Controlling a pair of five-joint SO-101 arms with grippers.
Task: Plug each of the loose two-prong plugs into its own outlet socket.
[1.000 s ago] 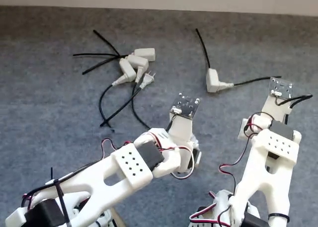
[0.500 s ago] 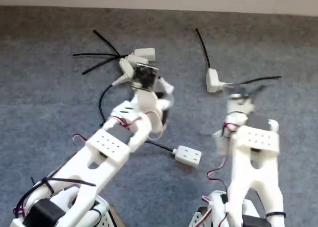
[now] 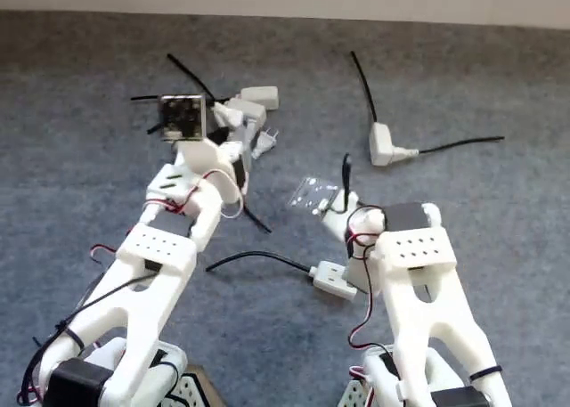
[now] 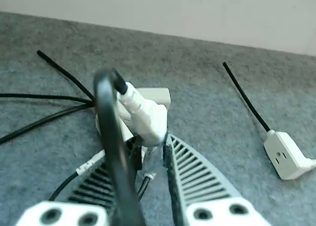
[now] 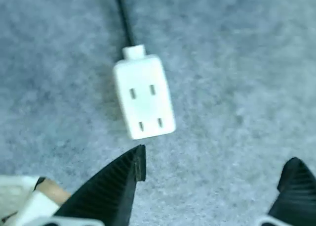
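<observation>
Seemingly one plug is already in a block at the right back; right tool (image 5: 217,166) gapes empty over the outlet block (image 5: 143,95) (sockets bare); beyond it, left tool (image 4: 153,149) pinches a plug (image 4: 143,117).

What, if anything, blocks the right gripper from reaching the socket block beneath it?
Likely nothing, so yes. The right gripper hangs open over the socket block, which lies alone on bare carpet, only its own cord attached.

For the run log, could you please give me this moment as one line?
left gripper at plug cluster | right gripper open by outlet socket | its slots empty
</observation>
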